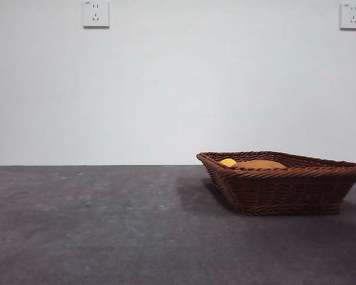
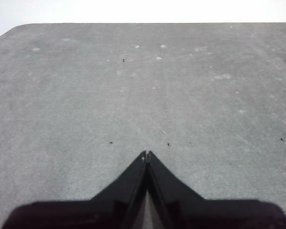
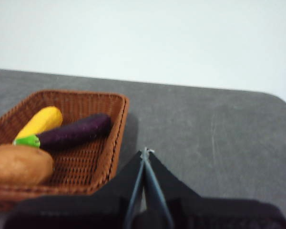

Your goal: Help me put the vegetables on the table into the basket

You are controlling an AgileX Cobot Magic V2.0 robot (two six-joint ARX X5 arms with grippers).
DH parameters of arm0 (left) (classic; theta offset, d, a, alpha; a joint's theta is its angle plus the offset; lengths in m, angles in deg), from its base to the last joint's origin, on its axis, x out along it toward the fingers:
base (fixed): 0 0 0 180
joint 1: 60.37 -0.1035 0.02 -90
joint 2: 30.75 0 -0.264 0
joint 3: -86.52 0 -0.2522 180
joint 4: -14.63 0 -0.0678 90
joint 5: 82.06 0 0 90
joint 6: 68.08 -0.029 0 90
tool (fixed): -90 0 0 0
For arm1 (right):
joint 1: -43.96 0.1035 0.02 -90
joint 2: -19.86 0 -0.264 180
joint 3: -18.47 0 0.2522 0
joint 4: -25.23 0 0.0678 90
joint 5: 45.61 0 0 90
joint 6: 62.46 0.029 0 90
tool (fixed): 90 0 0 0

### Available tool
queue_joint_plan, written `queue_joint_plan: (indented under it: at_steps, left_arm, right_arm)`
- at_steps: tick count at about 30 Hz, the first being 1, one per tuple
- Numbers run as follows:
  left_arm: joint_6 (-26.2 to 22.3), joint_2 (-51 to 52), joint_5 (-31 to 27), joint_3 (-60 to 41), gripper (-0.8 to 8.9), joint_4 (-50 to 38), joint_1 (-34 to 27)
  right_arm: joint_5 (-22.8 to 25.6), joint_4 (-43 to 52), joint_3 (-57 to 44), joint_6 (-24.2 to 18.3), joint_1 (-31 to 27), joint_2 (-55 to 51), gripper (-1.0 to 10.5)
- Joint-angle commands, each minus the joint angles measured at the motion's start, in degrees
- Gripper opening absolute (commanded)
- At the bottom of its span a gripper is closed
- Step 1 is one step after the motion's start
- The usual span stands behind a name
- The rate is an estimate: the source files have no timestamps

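Note:
The brown wicker basket (image 1: 285, 190) stands on the dark grey table (image 1: 107, 225) at the right. Above its rim peek the yellow vegetable (image 1: 228, 161) and the brown potato (image 1: 261, 164). In the right wrist view the basket (image 3: 115, 138) holds the yellow vegetable (image 3: 40, 121), the purple eggplant (image 3: 71, 132) with its green cap, and the potato (image 3: 19, 164). My right gripper (image 3: 146, 152) is shut and empty, beside the basket's rim. My left gripper (image 2: 146, 154) is shut and empty over bare table (image 2: 133, 86).
A white wall with two sockets (image 1: 95, 13) (image 1: 352, 15) rises behind the table. The table's far edge and rounded corner (image 2: 19, 28) show in the left wrist view.

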Motion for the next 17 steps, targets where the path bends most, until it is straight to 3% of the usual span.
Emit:
queue_joint_plan:
  at_steps: [1,17]
  left_arm:
    - [0.3,0.0,0.3,-0.6,-0.03,-0.6,-0.2]
    - [0.3,0.0,0.3,-0.6,-0.03,-0.6,-0.2]
  right_arm:
    - [0.0,-1.9,-0.8,-0.2,0.0,-0.1,0.0]
    - [4.2,-4.2,-0.8,-0.4,0.0,-0.1,0.0]
